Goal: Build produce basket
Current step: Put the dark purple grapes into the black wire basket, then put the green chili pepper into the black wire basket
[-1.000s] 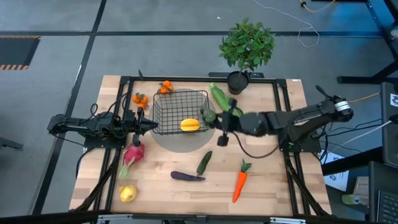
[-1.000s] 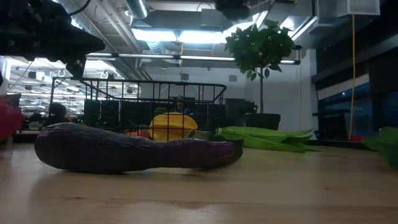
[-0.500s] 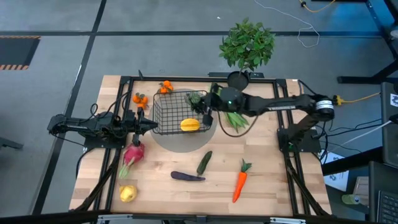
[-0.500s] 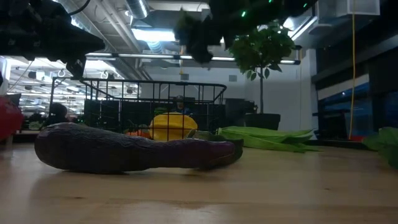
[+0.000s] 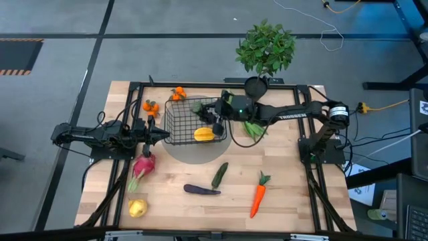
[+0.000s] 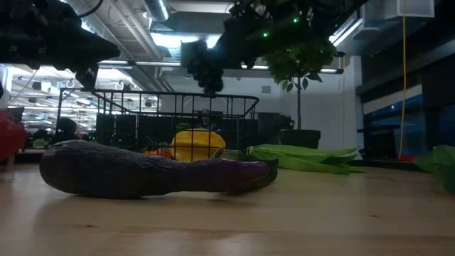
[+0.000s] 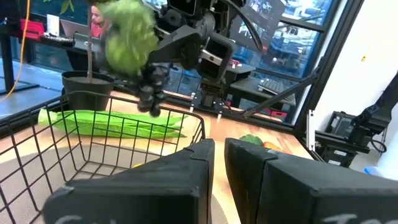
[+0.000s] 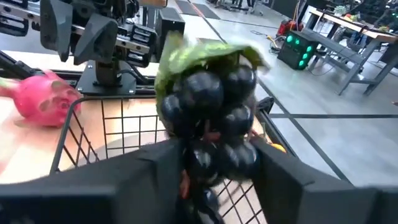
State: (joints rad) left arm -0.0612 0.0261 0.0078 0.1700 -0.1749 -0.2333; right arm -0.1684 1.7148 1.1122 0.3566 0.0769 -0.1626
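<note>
The black wire basket (image 5: 175, 119) stands at the table's far middle with a yellow fruit (image 5: 204, 134) in it. Above its far right part is a bunch of dark grapes (image 8: 211, 112) with a green leaf, clear of the rim in the low view (image 6: 202, 65). My right gripper (image 5: 214, 115) reaches level from the table's right. Its fingers (image 8: 283, 180) are spread, one on either side of the bunch. My left gripper (image 5: 158, 136) is shut with nothing in it, at the basket's left wall. My right gripper has the grape bunch's lower part (image 8: 214, 158) between its spread fingers, which come level from the table's right. I cannot tell whether the fingers touch the grapes. The bunch is in the air above the basket, leaf end up.
Long green pods (image 5: 253, 127) lie right of the basket, under my right arm. Small oranges (image 5: 177, 93) (image 5: 150, 106) lie beside the basket's far left. Dragon fruit (image 5: 143, 165), yellow fruit (image 5: 138, 208), eggplant (image 5: 200, 190), cucumber (image 5: 219, 175) and carrot (image 5: 258, 195) lie nearer. A potted plant (image 5: 264, 53) stands far right.
My right gripper has carried the grapes from beside the basket's right side toward the table's far left, to above the basket. In the last half second the bunch has come lower and farther over the basket.
</note>
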